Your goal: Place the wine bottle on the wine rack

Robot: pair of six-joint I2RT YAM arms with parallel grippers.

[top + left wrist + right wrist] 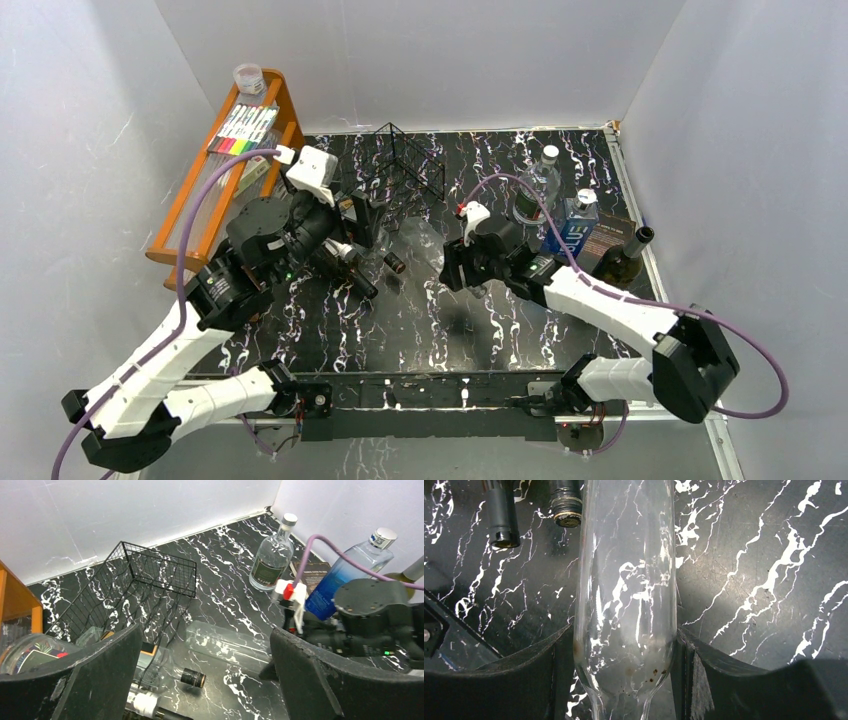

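Lying crosswise in the right hand (624,645), the bottle (624,570) is clamped at its body — left hand (206,635) gapes wide, empty.

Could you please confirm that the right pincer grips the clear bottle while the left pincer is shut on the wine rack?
Not quite: the left pincer is wide open and holds nothing, as the left wrist view shows. The right pincer does grip the clear bottle.
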